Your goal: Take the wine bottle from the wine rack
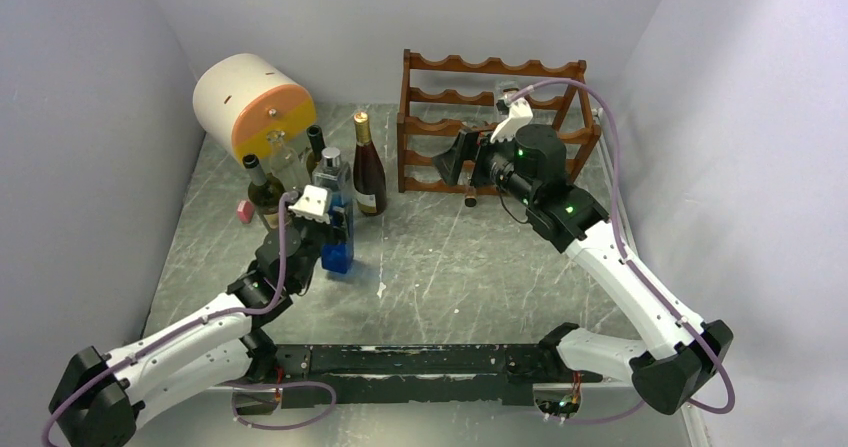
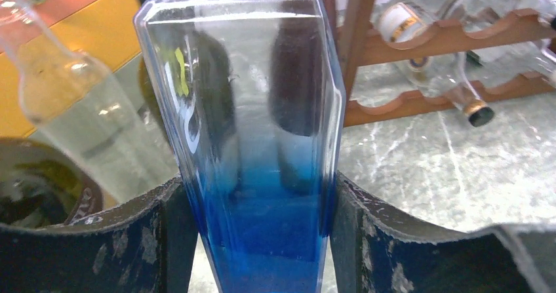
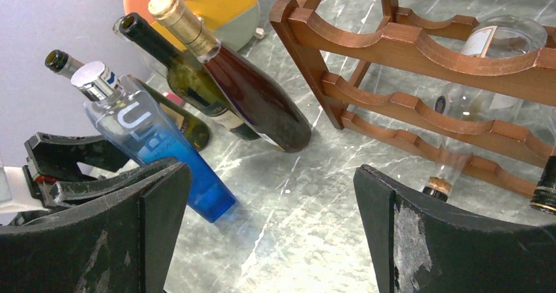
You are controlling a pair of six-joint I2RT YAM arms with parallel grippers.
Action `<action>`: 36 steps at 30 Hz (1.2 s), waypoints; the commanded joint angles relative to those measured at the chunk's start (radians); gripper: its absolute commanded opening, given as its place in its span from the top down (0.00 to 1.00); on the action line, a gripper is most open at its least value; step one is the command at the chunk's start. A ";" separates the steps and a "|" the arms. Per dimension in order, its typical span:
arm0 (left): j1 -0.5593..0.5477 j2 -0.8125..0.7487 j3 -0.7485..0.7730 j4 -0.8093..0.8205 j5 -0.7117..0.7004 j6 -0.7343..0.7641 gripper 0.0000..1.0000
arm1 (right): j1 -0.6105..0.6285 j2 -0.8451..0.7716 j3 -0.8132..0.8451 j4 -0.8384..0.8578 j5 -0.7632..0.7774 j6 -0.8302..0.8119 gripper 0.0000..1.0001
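A wine bottle [image 2: 459, 93] lies low in the rack [image 1: 490, 66], neck past its front edge. The right hand [image 3: 269, 175] is spread wide just before the rack. Well left, the left hand [image 2: 259, 201] pinches a blue bottle [image 2: 256, 109].

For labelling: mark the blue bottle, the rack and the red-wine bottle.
blue bottle [image 2: 262, 240]: left wrist view, blue lower body.
rack [image 1: 495, 66]: top view, top scalloped rail.
red-wine bottle [image 1: 369, 172]: top view, dark body.

Orange-faced white drum [image 1: 240, 92] lies near a standing gold-capped dark bottle [image 1: 368, 172].
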 commanded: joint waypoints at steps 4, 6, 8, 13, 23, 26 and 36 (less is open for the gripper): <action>0.094 -0.034 -0.070 0.456 -0.034 -0.001 0.93 | -0.004 -0.023 -0.027 0.020 0.002 -0.004 0.00; 0.111 -0.020 -0.105 0.545 -0.031 0.034 0.93 | -0.004 -0.025 -0.032 0.019 0.002 -0.003 0.00; 0.132 -0.003 -0.136 0.620 -0.015 0.075 0.93 | -0.004 -0.031 -0.039 0.023 0.007 -0.003 0.00; 0.159 0.048 -0.204 0.784 0.003 0.160 0.93 | -0.004 -0.025 -0.045 0.020 0.003 -0.010 0.00; 0.157 0.109 -0.318 0.908 -0.011 0.107 0.72 | -0.004 -0.009 -0.047 0.023 -0.014 -0.022 0.00; 0.158 0.077 -0.281 0.780 -0.005 0.067 0.25 | -0.004 -0.007 -0.055 0.026 -0.018 -0.019 0.00; 0.158 -0.206 -0.257 0.360 0.012 -0.127 0.00 | -0.004 -0.029 -0.072 0.015 0.004 -0.021 0.00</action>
